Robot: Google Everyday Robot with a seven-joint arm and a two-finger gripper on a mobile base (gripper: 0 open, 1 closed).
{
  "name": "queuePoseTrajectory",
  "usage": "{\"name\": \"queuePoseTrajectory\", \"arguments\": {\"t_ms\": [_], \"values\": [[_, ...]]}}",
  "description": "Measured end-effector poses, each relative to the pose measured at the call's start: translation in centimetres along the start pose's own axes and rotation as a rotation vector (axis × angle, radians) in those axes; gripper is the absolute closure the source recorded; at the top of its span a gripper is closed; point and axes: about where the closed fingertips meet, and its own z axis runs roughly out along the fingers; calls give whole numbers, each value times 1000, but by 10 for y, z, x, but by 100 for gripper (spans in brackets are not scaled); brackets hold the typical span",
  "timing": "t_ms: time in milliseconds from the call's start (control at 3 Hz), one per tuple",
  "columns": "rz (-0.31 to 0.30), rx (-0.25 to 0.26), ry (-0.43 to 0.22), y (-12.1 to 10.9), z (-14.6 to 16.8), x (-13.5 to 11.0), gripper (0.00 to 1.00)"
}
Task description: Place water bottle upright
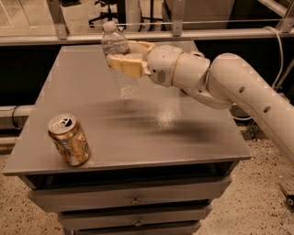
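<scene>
- Camera view: we see the small clear ribbed plastic water bottle with a white cap [113,42] held in the cream-coloured two-finger gripper [118,54] over the rear left part of the grey metal table top [193,137].
- Bottle stands cap up, leaning slightly, with its base towards the table. The base looks clear of the surface, and a dark shadow lies on the top below it.
- Gripper fingers [127,64] are clamped around the bottle's upper body, one on the near side and one behind it.
- We see a faint reddish label band on the bottle just above the near finger. We cannot read any writing on it.
- White robot arm [239,87] reaches in from the right edge, crossing the right rear corner of the table and hiding what lies behind it.
- Gold aluminium drink can [69,140] stands near the front left corner, well apart from the bottle. It stands upright, its pull-tab top faces us, and its print is too blurred to read.
- Table has grey drawers [133,197] with small knobs under the top.
- Behind the table we note a metal rail [82,39] and an office chair base [103,11].
- A pale cable [279,46] hangs at the right over the speckled floor [248,202].
</scene>
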Motion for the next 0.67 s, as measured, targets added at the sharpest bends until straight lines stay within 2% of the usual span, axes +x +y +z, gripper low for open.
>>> {"name": "queuePoseTrajectory", "arguments": {"t_ms": [667], "values": [[73, -8, -39, 2, -25, 27, 100]]}}
